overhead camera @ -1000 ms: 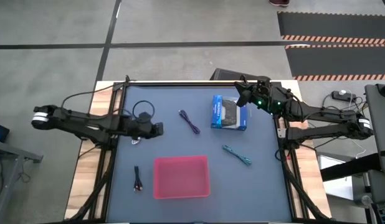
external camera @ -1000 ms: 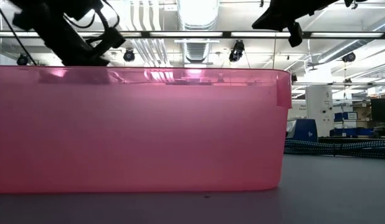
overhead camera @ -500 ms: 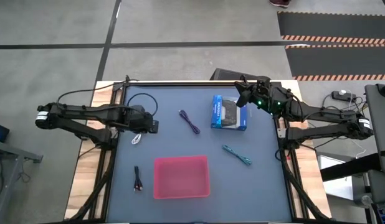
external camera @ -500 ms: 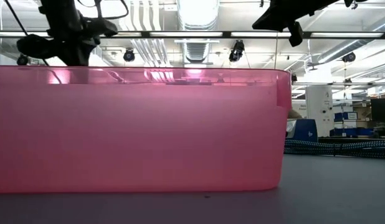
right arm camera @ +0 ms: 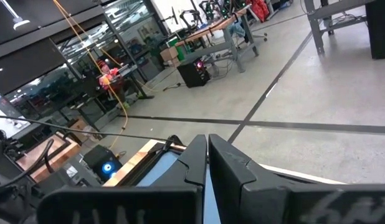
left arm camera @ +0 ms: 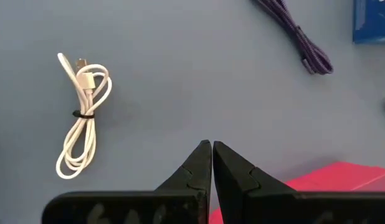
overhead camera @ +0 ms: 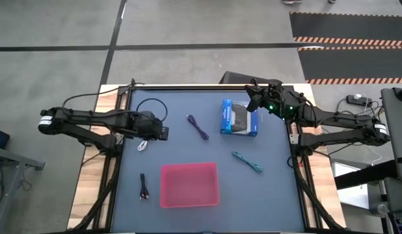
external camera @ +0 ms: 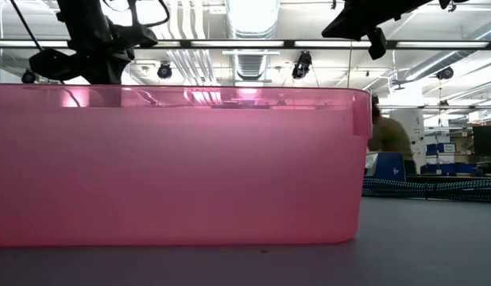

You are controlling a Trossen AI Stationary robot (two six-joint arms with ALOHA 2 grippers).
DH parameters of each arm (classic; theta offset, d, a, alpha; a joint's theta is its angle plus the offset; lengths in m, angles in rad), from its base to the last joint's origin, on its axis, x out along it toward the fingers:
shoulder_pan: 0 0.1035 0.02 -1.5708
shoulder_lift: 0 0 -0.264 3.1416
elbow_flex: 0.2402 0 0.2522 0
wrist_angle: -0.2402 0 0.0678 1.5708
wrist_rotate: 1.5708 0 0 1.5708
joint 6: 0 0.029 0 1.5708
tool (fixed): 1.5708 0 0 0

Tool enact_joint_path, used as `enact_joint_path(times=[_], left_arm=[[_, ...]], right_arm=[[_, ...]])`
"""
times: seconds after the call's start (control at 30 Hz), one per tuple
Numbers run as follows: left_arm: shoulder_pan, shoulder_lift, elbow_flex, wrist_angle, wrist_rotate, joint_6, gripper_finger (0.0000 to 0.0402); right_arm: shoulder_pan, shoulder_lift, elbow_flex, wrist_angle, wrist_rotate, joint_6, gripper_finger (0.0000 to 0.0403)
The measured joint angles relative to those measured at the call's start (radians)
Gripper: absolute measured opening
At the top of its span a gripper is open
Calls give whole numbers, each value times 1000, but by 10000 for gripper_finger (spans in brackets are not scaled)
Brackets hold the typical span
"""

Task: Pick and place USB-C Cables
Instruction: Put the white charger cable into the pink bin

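- The left arm reaches in level from the bench's left edge, stretched out long and low toward the middle, well back from the pink tray (overhead camera: 189, 184) and off its far left corner.
- The left claw (overhead camera: 163, 132) is clenched, its two dark fingers (left arm camera: 202, 165) pressed flat together with nothing between them; it hovers above the bare bench (overhead camera: 272, 195) surface.
- The white cable (overhead camera: 142, 145), coiled and tied in a small bundle, lies on the bench just beside the left claw, beyond the tray's far left corner.
- The purple cable (overhead camera: 198, 127) lies straight beyond the tray's far edge, farther off than the white one, between the left claw and the blue-and-black box (overhead camera: 239, 118).
- The teal cable (overhead camera: 247, 162) lies on a slant near the tray's far right corner.
- The black cable (overhead camera: 144, 186) lies just beside the tray's left wall, apart from it.
- No cable shows inside the tray in the high view.
- The right arm comes in from the bench's right side, folded back, with its right claw (overhead camera: 252, 102) raised above the far right corner of the bench, behind the box and well away from the tray.
- The right claw is clenched on nothing, and points out over the far edge toward the room floor.
- A person (external camera: 386, 137) shows in the room behind the tray's right end.
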Motion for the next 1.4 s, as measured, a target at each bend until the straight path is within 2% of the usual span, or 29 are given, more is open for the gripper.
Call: enact_joint_path(times=[0.17,0.37,0.7,1.03,1.17,1.3,1.4], left_arm=[[9,17,-21,-6,-23,0,0],[39,71,-53,-10,3,46,0],[172,172,-156,-33,181,225,0],[257,187,-174,-33,193,343,4],[264,185,-177,-32,194,364,46],[264,194,-177,-32,180,370,113],[264,208,-178,-31,128,365,160]], right_arm=[[0,0,0,0,0,0,9],[0,0,0,0,0,0,9],[0,0,0,0,0,0,9],[0,0,0,0,0,0,9],[0,0,0,0,0,0,9],[0,0,0,0,0,0,9],[0,0,0,0,0,0,9]])
